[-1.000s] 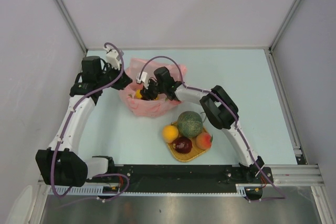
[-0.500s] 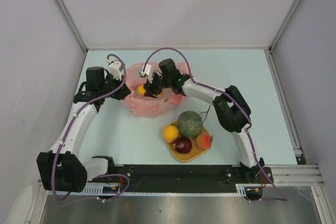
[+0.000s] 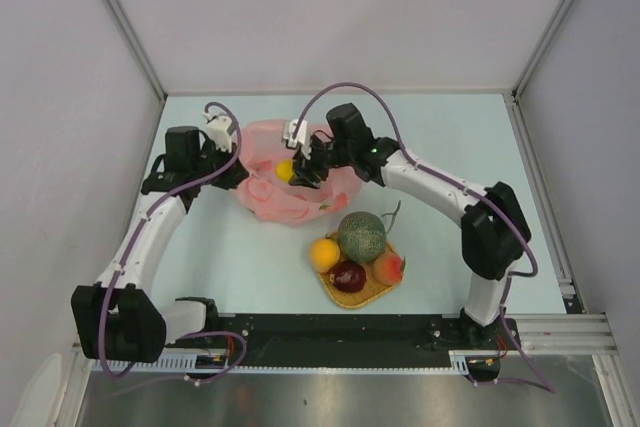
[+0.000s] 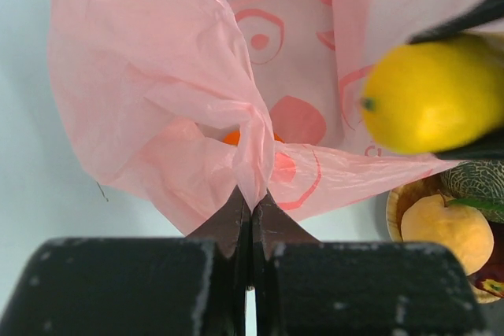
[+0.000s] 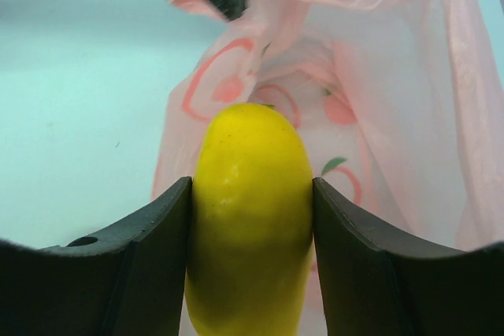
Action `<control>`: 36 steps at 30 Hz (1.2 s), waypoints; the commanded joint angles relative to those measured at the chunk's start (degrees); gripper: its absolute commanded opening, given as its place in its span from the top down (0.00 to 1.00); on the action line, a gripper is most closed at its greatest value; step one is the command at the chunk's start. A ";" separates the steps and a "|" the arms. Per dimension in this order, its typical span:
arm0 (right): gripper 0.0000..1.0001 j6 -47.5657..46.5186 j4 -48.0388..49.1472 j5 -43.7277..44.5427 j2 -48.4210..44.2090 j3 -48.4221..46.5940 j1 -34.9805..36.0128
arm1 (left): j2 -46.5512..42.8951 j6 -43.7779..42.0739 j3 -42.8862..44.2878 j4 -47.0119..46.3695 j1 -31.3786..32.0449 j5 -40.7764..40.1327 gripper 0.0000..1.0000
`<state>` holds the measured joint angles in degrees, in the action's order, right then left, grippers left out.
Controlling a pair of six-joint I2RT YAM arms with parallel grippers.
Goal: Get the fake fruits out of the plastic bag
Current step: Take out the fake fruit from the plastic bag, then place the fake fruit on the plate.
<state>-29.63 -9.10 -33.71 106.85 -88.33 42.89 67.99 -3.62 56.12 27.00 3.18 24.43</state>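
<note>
Top external: found bag [image 3: 290, 197] lying on surface [image 3: 450, 137], far of centre, between the two arms. Noted left gripper [image 3: 236, 162] at bag's left edge and right gripper [image 3: 297, 169] over bag's open top, with yellow fruit [image 3: 285, 169] between its fingers. Logged mat [image 3: 368, 292] near of bag and apart from it, carrying melon [image 3: 362, 236], orange [image 3: 324, 253], apple [image 3: 347, 276] and peach [image 3: 388, 267], packed together.

Left wrist: confirmed left jaws clenched on a gathered fold of bag's pink film. Saw an orange shape [image 4: 232, 138] through the plastic just behind that fold; cannot tell which fruit.

Right wrist: confirmed right jaws grasping yellow fruit at its middle, one pad on each side, bag spread behind it.

Print on bag: red fruit outlines with solid red spots, one small green leaf. Found partial red strokes near the fold, too cut off to read as lettering.
</note>
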 commanded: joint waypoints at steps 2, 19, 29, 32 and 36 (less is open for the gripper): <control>0.82 -10.26 -11.88 -3.03 -15.32 4.13 1.92 | 0.13 -0.08 3.21 -3.10 -0.37 3.43 1.00; 0.81 -17.66 -36.26 18.14 -49.44 32.86 27.94 | -15.34 4.67 -3.47 -3.71 -0.19 9.49 1.00; 0.81 -21.88 -30.54 21.84 -51.30 43.33 31.98 | -17.26 5.11 -3.47 -1.96 -0.19 8.71 1.00; 0.81 -22.58 -29.13 23.08 -51.74 46.23 33.30 | -18.85 5.55 -4.44 -1.96 -0.28 8.45 1.00; 0.80 -23.46 -27.37 24.66 -52.27 49.31 35.32 | -20.79 4.94 -4.44 -0.03 -0.37 8.53 1.00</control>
<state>-51.33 -40.29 -11.94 56.31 -40.75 76.47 49.56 0.67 51.57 26.37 3.18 32.16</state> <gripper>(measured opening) 0.589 0.007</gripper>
